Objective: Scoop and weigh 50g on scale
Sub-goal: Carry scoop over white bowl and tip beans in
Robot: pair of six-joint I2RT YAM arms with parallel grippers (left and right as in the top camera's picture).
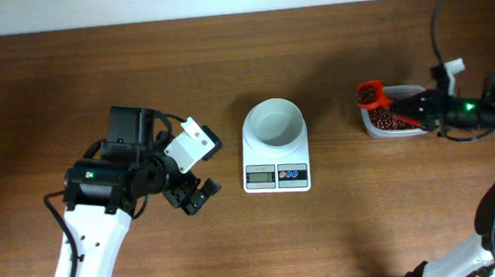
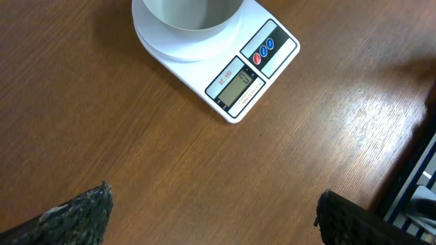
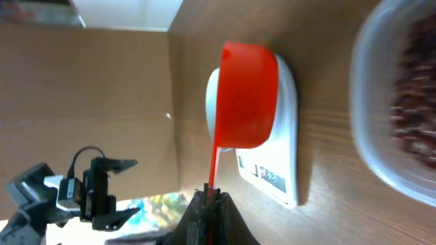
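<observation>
Closest in, the right arm's dark fingers (image 3: 194, 219) have their jaws pinched shut on the thin handle of a red plastic measuring scoop (image 3: 248, 95). Handle and cup run straight out from the jaws, the cup end pointing toward the small white digital scale (image 1: 276, 158). From overhead the scoop hangs over the left end of a clear rectangular plastic tub (image 1: 409, 88), with dark grains showing in its cup. The small reddish-brown dried beans (image 1: 395, 122) lie heaped in that tub, right of the scale and apart from it. The scale sits mid-desk, its long axis running far to near: round white bowl (image 1: 273, 121) at the far end, bare inside, grey display (image 2: 238, 87) and red and blue buttons (image 2: 263, 52) at the near end. The left arm's textured fingertips (image 2: 75, 216) stand with jaws wide, holding nothing, over the brown wooden desk (image 1: 223, 52) just left of the display.
</observation>
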